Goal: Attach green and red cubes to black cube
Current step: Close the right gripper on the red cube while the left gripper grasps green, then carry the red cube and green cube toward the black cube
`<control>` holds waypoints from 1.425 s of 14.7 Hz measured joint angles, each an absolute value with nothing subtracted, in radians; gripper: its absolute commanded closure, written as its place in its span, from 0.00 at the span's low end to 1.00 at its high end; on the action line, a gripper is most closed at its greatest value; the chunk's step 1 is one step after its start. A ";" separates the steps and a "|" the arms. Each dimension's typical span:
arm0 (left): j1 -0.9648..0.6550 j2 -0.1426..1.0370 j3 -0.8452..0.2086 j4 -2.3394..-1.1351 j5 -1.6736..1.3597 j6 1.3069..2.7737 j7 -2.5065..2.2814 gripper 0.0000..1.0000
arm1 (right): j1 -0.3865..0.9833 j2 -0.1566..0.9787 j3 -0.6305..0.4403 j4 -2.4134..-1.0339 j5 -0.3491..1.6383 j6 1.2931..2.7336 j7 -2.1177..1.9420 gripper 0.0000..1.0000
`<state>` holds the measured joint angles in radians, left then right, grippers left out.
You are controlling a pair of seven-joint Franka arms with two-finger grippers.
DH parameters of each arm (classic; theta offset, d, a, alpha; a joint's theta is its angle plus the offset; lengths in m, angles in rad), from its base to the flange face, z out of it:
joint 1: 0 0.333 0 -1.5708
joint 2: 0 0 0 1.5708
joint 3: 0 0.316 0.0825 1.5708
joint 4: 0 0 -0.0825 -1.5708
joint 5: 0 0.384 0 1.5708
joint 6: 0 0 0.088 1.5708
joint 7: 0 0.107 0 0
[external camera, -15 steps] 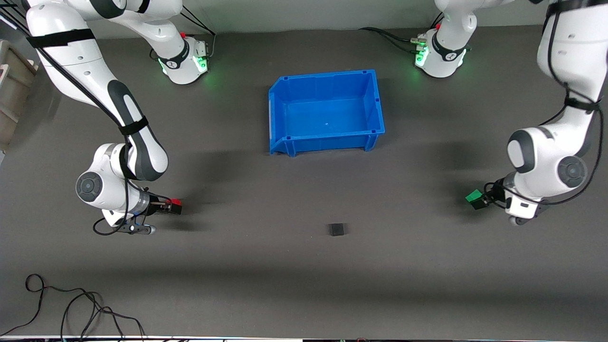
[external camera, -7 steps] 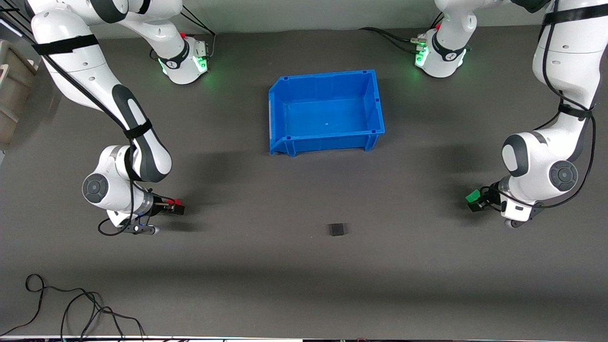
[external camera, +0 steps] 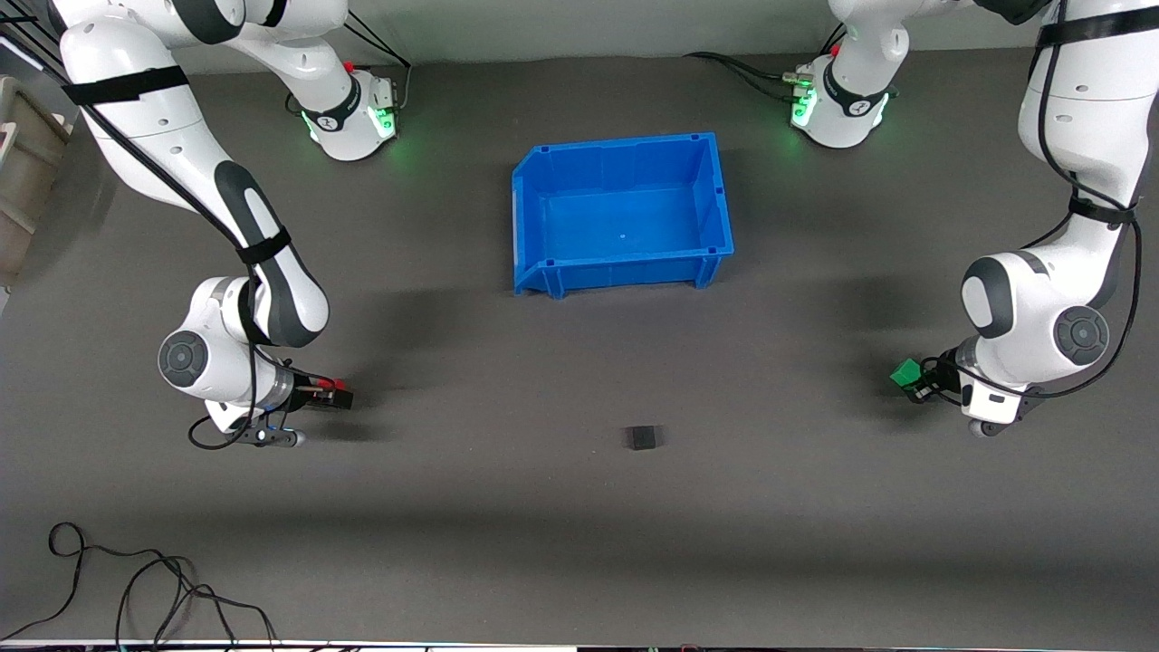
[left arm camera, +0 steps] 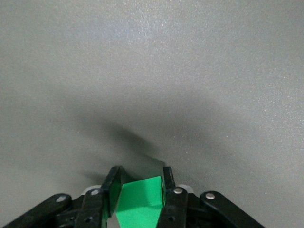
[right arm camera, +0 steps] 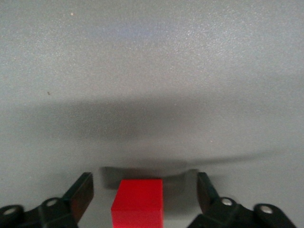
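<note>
The black cube sits alone on the grey table, nearer the front camera than the blue bin. My left gripper is at the left arm's end of the table, shut on the green cube. In the left wrist view the green cube sits tilted between the fingers of the left gripper, above its shadow. My right gripper is low at the right arm's end, open around the red cube. In the right wrist view the red cube rests on the table, with gaps on both sides inside the right gripper.
The open blue bin stands mid-table toward the robots' bases, with nothing in it. Loose black cables lie at the front corner at the right arm's end. A beige object stands past the table's edge there.
Both wrists have shifted slightly. The green cube stays in the left gripper, the red cube between the right fingers. The black cube has not moved.
</note>
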<state>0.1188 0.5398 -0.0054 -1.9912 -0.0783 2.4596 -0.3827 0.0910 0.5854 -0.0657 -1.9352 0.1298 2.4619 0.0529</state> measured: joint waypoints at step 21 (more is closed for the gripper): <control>0.027 0.540 0.010 -1.940 0.039 2.288 -0.802 0.85 | 0.093 0.488 -0.063 -1.732 0.135 2.089 0.240 1.00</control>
